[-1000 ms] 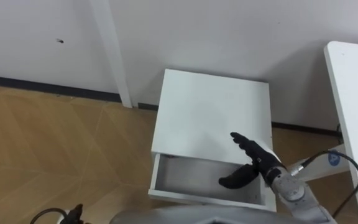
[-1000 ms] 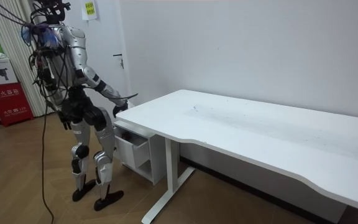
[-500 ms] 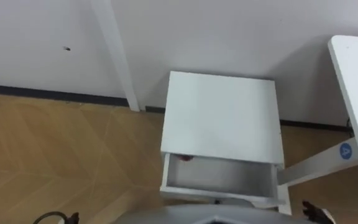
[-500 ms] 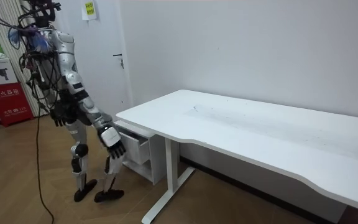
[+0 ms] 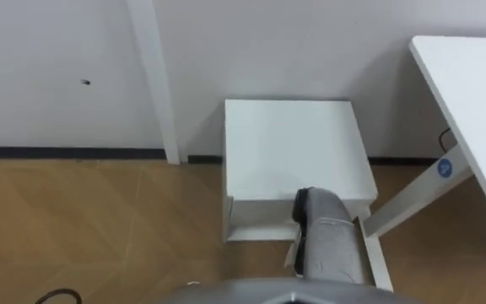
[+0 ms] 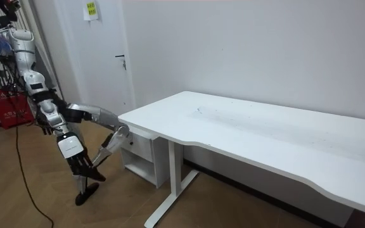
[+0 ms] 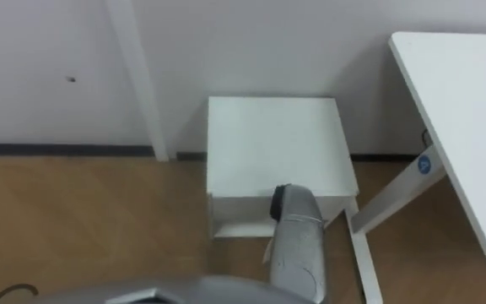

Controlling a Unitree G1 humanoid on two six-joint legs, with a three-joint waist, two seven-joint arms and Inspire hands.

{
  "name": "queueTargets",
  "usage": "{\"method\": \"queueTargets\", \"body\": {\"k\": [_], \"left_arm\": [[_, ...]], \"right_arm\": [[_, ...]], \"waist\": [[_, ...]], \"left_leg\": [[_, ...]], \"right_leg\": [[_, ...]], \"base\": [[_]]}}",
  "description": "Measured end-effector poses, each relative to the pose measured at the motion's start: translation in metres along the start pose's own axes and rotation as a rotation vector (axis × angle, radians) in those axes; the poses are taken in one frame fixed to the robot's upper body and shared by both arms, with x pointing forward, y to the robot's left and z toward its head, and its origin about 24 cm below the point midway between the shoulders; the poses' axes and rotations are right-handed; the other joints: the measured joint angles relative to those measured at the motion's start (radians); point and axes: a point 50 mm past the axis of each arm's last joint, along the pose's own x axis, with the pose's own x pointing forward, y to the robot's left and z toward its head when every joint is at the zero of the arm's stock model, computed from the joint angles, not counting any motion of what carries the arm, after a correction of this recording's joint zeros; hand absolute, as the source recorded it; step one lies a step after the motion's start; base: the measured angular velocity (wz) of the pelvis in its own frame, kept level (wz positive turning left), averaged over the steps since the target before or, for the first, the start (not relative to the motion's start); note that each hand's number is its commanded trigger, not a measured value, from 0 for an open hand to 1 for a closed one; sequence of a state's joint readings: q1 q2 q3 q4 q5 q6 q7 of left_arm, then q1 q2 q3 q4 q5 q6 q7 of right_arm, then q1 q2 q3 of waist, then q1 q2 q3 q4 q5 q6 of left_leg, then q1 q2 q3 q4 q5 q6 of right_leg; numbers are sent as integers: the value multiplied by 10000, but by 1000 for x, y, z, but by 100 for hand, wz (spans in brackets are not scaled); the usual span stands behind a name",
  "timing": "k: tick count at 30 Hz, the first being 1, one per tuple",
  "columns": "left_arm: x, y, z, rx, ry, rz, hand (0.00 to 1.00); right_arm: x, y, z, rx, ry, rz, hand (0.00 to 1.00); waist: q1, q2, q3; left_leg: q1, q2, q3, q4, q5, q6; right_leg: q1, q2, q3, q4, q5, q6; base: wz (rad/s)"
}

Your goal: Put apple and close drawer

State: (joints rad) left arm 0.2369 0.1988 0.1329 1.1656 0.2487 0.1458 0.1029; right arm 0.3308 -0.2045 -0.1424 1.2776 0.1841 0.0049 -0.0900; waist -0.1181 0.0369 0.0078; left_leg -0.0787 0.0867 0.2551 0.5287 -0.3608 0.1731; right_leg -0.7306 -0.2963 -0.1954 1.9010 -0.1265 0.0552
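Note:
The white cabinet [image 5: 289, 143] stands against the wall, beside the desk. Its drawer [image 5: 256, 230] is pushed fully in, so its front sits flush under the top. The apple is hidden. In the room view I stand on one leg and lean back, with my raised knee against the drawer front of the cabinet [image 6: 138, 152]. My right hand [image 6: 83, 168] hangs low beside my body, away from the cabinet, with its fingers relaxed and holding nothing.
A large white desk [image 6: 265, 133] stands to my right, with its slanted leg [image 5: 403, 198] close to the cabinet. A white vertical post [image 5: 150, 76] runs up the wall on the left. Wooden floor lies open to the left. A red box [image 6: 8, 107] stands behind me.
My right hand left the open drawer and dropped to my side. I leaned back and raised a knee to the drawer, which slid fully shut. The apple inside went out of sight.

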Motion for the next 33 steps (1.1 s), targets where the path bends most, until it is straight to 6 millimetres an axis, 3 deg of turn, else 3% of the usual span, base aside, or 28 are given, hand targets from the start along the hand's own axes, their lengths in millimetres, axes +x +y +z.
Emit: {"method": "queueTargets", "body": {"k": [2, 3, 4, 5, 6, 7, 8, 9, 10, 11, 13, 16, 18, 22, 28, 33], "left_arm": [[0, 0, -7, -1, 223, -2, 0], [-1, -2, -10, -4, 339, -49, 0], [-1, -5, -16, 14, 549, -150, 0], [-1, -5, -15, 14, 555, -141, 0], [0, 2, -6, 121, 203, 32, 0], [1, 9, 5, 101, -270, 220, 0], [1, 11, 2, 39, -250, 273, 0], [0, 10, -3, 29, -150, 261, 0], [0, 8, -2, -44, -220, 203, 0], [0, 7, -1, -136, -257, 179, 0], [0, 6, -1, -276, -291, 354, 0], [0, 7, 0, -518, -337, 563, 0], [0, 6, 2, -557, -403, 551, 0], [-1, 5, 18, -695, -1054, 530, 0], [-2, -3, 17, -546, -987, 391, 0], [-2, -4, 11, -373, -719, 348, 0]], "right_arm": [[0, 0, 3, 241, 16, -87, 0], [1, 1, 8, 468, 39, -133, 0], [1, 3, 13, 553, 105, -157, 0], [2, 8, 19, 603, -6, -70, 0], [2, 11, 24, 563, -32, -3, 0], [2, 11, 25, 680, 48, -57, 0], [2, 13, 25, 688, 81, -18, 0], [1, 14, 25, 713, 54, 58, 0], [1, 11, 26, 784, -33, -9, 0], [1, 10, 29, 807, -114, -45, 0], [1, 14, 40, 847, -409, -56, 0], [2, 17, 43, 743, -402, -57, 0], [2, 18, 45, 670, -453, -84, 0], [2, 19, 46, 573, -558, -147, 0], [2, 21, 34, 98, -239, -122, 0], [1, 25, 22, -234, 269, -17, 0]], "waist": [[-127, 6, 1], [-132, 21, -8], [-149, -154, -62], [-152, -415, -127], [-31, -364, 29], [131, -143, 96], [189, -259, 110], [174, -473, 120], [224, -567, 124], [302, -597, 118], [488, -685, 70], [497, -810, -49], [478, -934, -69], [450, -963, -82], [441, -872, -75], [483, -873, -67]], "left_leg": [[-1, -232, -152, -39, 2, -39], [38, -444, -144, -227, 49, -441], [263, -816, -143, -633, 178, -2096], [171, -860, -166, -161, 60, -2228], [-549, -176, -1062, 1872, -511, -1051], [-983, -20, -1265, 2669, -1716, -862], [-923, -141, -1236, 2783, -1779, -878], [-558, -280, -1198, 2410, -1721, -920], [-255, -366, -1017, 1829, -1514, -1188], [-145, -476, -930, 1480, -1361, -1233], [255, -641, -655, 84, -675, -1058], [818, -688, -524, -1233, -29, -914], [1095, -631, -504, -1665, 164, -995], [1500, -437, -571, -2103, 358, -1326], [1965, -372, -572, -2830, 574, -1624], [2101, -271, -539, -3038, 628, -1709]], "right_leg": [[722, -162, 30, -1282, 18, 31], [1108, -115, 48, -2456, 26, 17], [1491, -198, 166, -3829, 64, -48], [1608, -325, 244, -4435, 52, -5], [1439, -273, 473, -5028, 18, 135], [1508, -215, 650, -5788, -74, 347], [1841, -218, 589, -6387, -129, 424], [2869, -75, 325, -7823, -158, 470], [3704, 211, 185, -9089, -185, 486], [3972, 339, 163, -9682, -214, 499], [5132, 955, 100, -12146, -279, 476], [6632, 1449, -30, -14904, -382, 422], [7086, 1694, -176, -15636, -433, 359], [7680, 2088, -285, -16501, -427, 292], [7827, 2307, -381, -16654, -548, 73], [7845, 2420, -534, -16656, -572, 30]], "base": [[29], [0], [0], [8], [11], [0], [0], [6], [5], [-28], [-42], [-20], [-7], [-1], [-5], [-3]]}}
